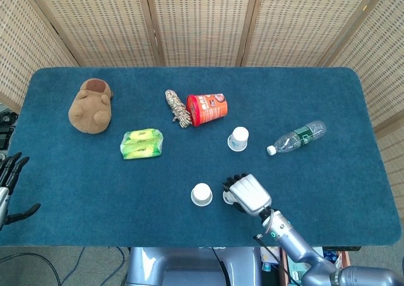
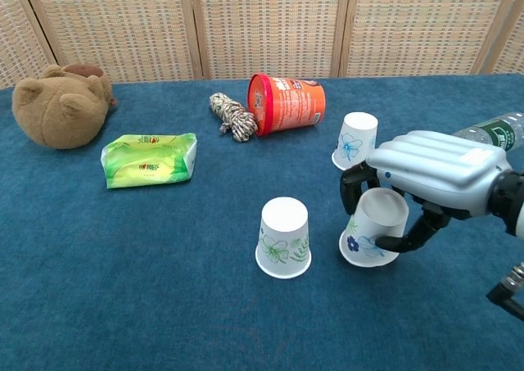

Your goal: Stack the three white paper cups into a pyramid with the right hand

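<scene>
Three white paper cups stand upside down on the blue table. One cup with green flowers [image 2: 284,237] [image 1: 201,194] stands near the front centre. My right hand [image 2: 430,174] [image 1: 246,194] grips a second cup with blue flowers [image 2: 373,228], just to the right of the first; in the head view the hand almost hides it. The third cup [image 2: 356,142] [image 1: 238,138] stands farther back, apart from both. My left hand [image 1: 7,185] hangs open at the far left edge, holding nothing.
A red tub [image 2: 287,103] lies on its side beside a coil of rope [image 2: 231,115]. A green packet [image 2: 149,160] and a brown plush toy [image 2: 59,105] are to the left. A plastic bottle [image 1: 297,137] lies on the right.
</scene>
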You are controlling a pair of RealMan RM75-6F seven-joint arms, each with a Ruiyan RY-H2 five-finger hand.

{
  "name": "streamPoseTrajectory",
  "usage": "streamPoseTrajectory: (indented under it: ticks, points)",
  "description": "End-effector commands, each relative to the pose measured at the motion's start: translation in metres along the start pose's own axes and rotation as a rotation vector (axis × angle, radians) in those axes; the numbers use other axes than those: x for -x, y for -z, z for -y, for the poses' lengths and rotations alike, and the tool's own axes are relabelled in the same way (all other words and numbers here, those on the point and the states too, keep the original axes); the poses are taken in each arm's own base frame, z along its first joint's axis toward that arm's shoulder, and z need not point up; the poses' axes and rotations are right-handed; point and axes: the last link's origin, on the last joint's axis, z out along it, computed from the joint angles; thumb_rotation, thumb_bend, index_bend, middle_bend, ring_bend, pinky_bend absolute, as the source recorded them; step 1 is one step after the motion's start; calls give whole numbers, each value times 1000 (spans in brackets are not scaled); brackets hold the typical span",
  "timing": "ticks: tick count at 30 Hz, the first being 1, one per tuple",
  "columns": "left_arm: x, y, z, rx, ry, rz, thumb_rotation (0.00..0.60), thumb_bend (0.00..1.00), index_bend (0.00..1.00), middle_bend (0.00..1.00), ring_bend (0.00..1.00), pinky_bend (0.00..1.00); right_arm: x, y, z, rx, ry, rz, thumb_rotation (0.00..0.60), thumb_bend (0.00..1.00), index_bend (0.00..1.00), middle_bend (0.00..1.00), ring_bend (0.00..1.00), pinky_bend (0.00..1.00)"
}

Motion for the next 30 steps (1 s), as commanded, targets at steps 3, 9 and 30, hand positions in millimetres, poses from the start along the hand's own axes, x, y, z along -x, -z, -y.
streamPoseTrajectory:
  ticks: [3,9,30]
  points:
    - [-1,0,1,-3,1,-2,600,179,0,0,0,0,0,-6,6,9,14,1,600,463,460,508,443,534]
    - [0,0,1,-1,1,2,600,179,0,0,0,0,1,-10,15,16,21,-3,600,463,460,507,443,534]
    - [-2,1,2,-4,5,3,600,179,0,0,0,0,-4,-8,34,1,-16,26,600,195,63,0,252,352]
